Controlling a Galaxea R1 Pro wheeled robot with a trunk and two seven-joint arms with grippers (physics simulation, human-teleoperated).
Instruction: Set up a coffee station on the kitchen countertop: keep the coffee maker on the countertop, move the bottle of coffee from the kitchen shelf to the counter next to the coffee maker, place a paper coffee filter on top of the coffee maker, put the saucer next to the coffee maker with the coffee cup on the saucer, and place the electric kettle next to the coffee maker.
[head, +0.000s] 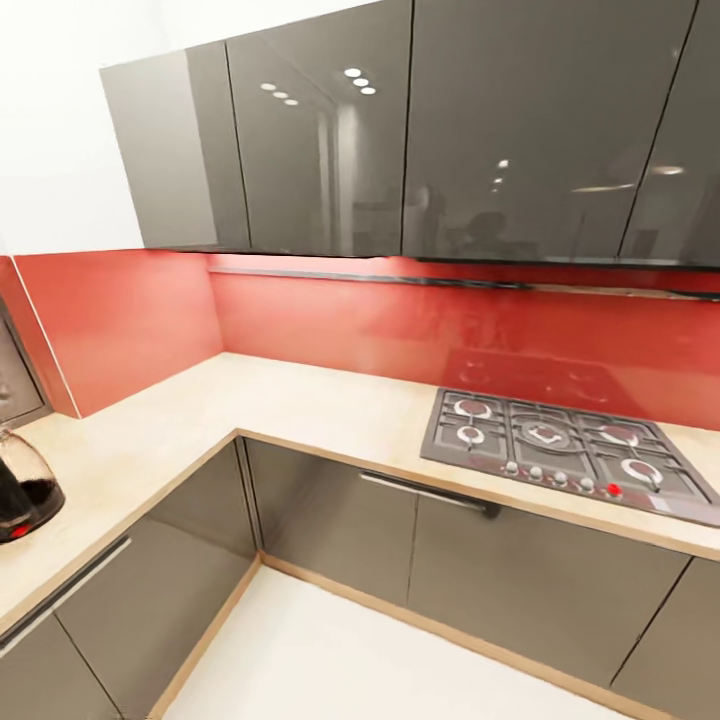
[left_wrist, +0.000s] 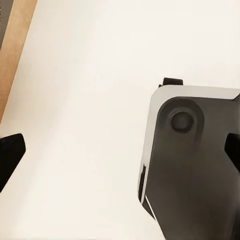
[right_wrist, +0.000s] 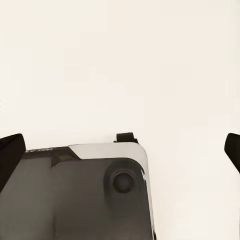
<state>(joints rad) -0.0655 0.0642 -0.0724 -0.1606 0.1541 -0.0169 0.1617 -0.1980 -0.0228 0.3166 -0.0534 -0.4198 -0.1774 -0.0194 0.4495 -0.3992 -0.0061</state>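
The tan countertop (head: 300, 400) runs in an L around the kitchen corner over dark grey fronts. At the far left edge of the head view stands the electric kettle (head: 25, 490), cut off by the frame: rounded clear glass, a black base and a small red switch. In the left wrist view my left gripper (left_wrist: 122, 155) is open, its black fingertips (left_wrist: 10, 157) far apart over the pale floor. In the right wrist view my right gripper (right_wrist: 122, 152) is also open and holds nothing. The coffee maker, bottle of coffee, filter, saucer and cup are out of view.
A grey gas hob (head: 560, 450) is set into the counter at the right. Glossy grey wall cabinets (head: 400, 130) hang above a red backsplash (head: 330, 320). White floor (head: 330, 650) lies in front of the units. My grey base (left_wrist: 195, 165) (right_wrist: 80, 195) shows below both grippers.
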